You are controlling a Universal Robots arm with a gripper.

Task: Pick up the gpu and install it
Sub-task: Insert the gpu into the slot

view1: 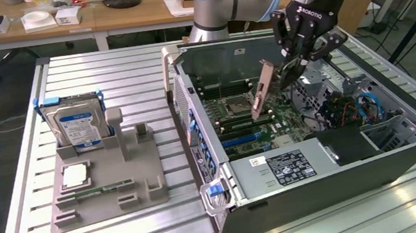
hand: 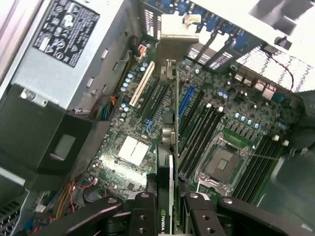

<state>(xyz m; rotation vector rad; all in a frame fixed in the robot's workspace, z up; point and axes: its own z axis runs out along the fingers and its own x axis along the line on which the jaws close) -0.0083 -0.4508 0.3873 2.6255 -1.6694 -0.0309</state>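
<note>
The gpu (view1: 263, 91) is a thin black card with a metal bracket at one end. It hangs on edge inside the open computer case (view1: 395, 155), just above the green motherboard (view1: 249, 128). My gripper (view1: 296, 67) is shut on the card's upper edge. In the wrist view the gpu (hand: 170, 142) appears edge-on between the black fingers (hand: 142, 216) of the gripper (hand: 167, 209), its bracket end reaching toward the case's rear slot openings. Below it lie the motherboard's (hand: 221, 118) expansion slots.
A grey power supply (view1: 285, 166) fills the case's near corner, with cables and drive bays (view1: 352, 108) on the exterior view's right. Outside, a grey fixture (view1: 107, 186) holds a hard drive (view1: 79, 126), a processor chip (view1: 74, 176) and a memory stick (view1: 97, 191).
</note>
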